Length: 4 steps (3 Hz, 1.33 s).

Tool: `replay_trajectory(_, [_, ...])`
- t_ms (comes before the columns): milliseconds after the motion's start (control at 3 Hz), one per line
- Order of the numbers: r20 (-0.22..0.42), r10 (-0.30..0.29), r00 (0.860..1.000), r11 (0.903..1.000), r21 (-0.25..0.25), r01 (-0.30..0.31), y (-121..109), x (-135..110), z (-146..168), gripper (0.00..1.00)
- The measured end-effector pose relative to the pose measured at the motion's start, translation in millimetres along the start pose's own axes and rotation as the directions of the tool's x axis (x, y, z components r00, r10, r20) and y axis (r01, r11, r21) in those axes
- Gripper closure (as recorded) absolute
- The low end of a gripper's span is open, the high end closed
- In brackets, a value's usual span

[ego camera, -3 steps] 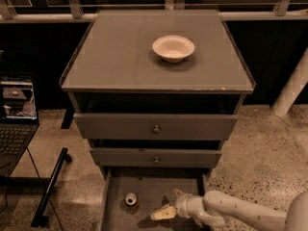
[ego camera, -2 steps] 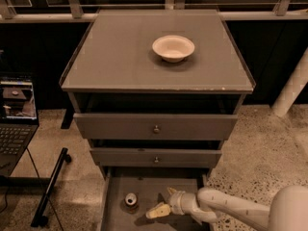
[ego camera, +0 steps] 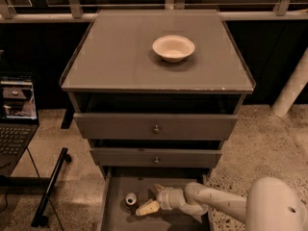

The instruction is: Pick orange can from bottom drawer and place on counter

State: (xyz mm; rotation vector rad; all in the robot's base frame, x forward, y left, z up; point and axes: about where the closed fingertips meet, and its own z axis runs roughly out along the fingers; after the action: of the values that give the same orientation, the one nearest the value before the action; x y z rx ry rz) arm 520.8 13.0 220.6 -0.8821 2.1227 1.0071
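Note:
The orange can point(ego camera: 130, 199) stands upright on the floor of the open bottom drawer point(ego camera: 115, 218), near its left side, its silvery top facing up. My gripper point(ego camera: 151, 198) is low inside the drawer, just right of the can, pointing left at it. Its fingers are spread: one pale fingertip point(ego camera: 146, 208) lies below and right of the can, the other sits further back. Nothing is between them. The white arm point(ego camera: 216, 203) comes in from the lower right. The grey counter point(ego camera: 125, 57) is above.
A pale shallow bowl point(ego camera: 173, 47) sits on the counter, right of centre. The two upper drawers point(ego camera: 156, 127) are slightly pulled out. A laptop point(ego camera: 17, 114) and a black stand leg point(ego camera: 50, 186) are on the left. A white post point(ego camera: 291, 88) is at the right.
My gripper has moved left across the drawer floor, closer to the orange can. The can and the bowl have not moved.

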Motion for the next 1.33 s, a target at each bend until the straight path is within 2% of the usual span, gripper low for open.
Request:
replay_trajectory(667, [0.005,0.01,1.0,0.9998,0.019,-0.011,0,2,-2,0.0])
replay_trajectory(1000, [0.017,0.036,0.999,0.999,0.025,-0.036,-2,9,6,0.0])
replay_trajectory(1333, [0.029,0.052,0.998,0.9986,-0.007,-0.052,-7,15,31,0.0])
